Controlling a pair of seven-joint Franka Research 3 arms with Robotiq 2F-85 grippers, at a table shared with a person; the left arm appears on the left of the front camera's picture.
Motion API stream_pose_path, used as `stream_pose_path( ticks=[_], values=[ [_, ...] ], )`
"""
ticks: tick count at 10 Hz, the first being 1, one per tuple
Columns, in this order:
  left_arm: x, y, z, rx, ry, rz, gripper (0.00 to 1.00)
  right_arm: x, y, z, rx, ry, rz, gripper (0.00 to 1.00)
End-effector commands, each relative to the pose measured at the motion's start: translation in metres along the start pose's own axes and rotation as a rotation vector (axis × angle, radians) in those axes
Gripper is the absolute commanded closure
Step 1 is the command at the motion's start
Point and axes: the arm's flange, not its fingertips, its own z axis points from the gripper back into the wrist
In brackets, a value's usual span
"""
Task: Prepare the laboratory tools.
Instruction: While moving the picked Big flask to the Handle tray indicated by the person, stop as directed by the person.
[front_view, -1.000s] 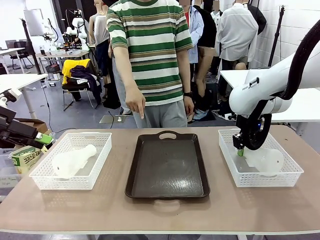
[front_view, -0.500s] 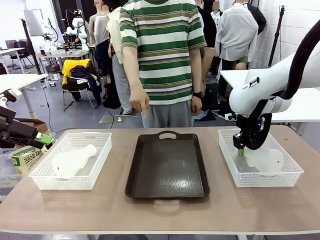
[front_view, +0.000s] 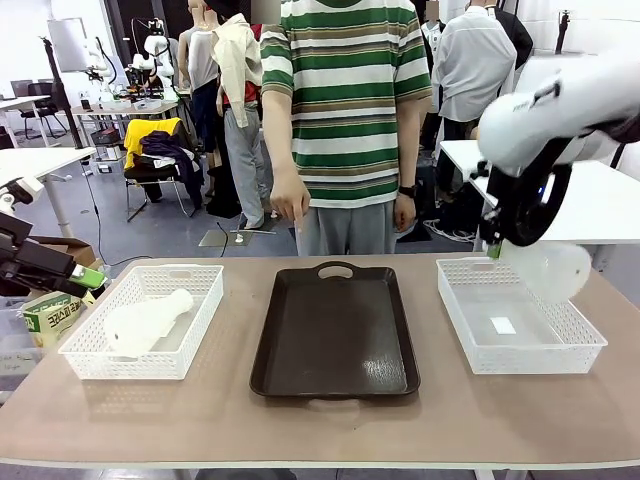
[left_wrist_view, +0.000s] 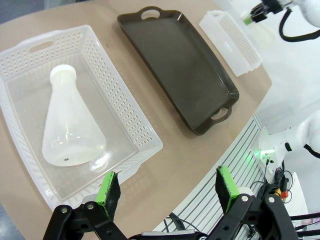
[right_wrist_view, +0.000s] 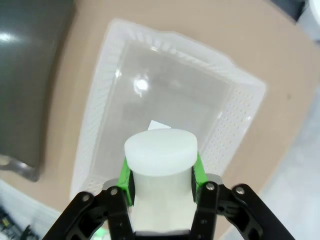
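Note:
One frosted-white conical flask (front_view: 145, 322) lies on its side in the left white basket (front_view: 205, 300); the left wrist view shows this flask (left_wrist_view: 70, 135) from above. My left gripper (front_view: 88, 277) hangs off the table's left end, and there my left gripper (left_wrist_view: 167, 187) is open with nothing between its green pads. My right gripper (front_view: 497, 250) holds the other flask (front_view: 552, 270) by the neck, in the air above the right basket (front_view: 455, 305). In the right wrist view my right gripper (right_wrist_view: 161, 175) is shut on the white-rimmed flask neck (right_wrist_view: 160, 147).
A dark brown tray (front_view: 335, 330) lies at the table's middle, also as the tray (left_wrist_view: 180, 70) and tray (right_wrist_view: 25, 75). The right basket (right_wrist_view: 240, 82) holds just a small paper label. A person in a striped shirt stands at the far side, one hand (front_view: 290, 210) hanging above the tray's far end.
My right gripper has risen with the flask, lifting it out of the right basket. The person has stepped to the right. My left arm has not moved.

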Motion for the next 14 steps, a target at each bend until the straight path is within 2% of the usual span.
stream_pose_path(
  ticks=[1, 3, 5, 8, 11, 14],
  values=[
    [0.000, 0.002, 0.000, -0.012, -0.015, -0.011, 0.00, -0.014, 0.020, 0.032, 0.035, -0.077, 0.021, 1.00],
    [0.000, 0.002, 0.000, -0.012, -0.015, -0.011, 0.00, -0.008, 0.057, 0.062, 0.076, -0.142, 0.114, 1.00],
    [0.000, 0.002, 0.000, -0.012, -0.015, -0.011, 0.00, 0.016, 0.110, 0.072, 0.087, -0.152, 0.236, 1.00],
    [0.000, 0.002, 0.000, -0.012, -0.015, -0.011, 0.00, 0.058, 0.193, 0.069, 0.058, -0.091, 0.386, 1.00],
    [0.000, 0.002, 0.000, -0.012, -0.015, -0.011, 0.00, 0.096, 0.264, 0.031, 0.052, 0.003, 0.500, 1.00],
    [0.000, 0.002, 0.000, -0.012, -0.015, -0.011, 0.00, 0.123, 0.297, -0.030, 0.097, 0.057, 0.552, 1.00]
  ],
)
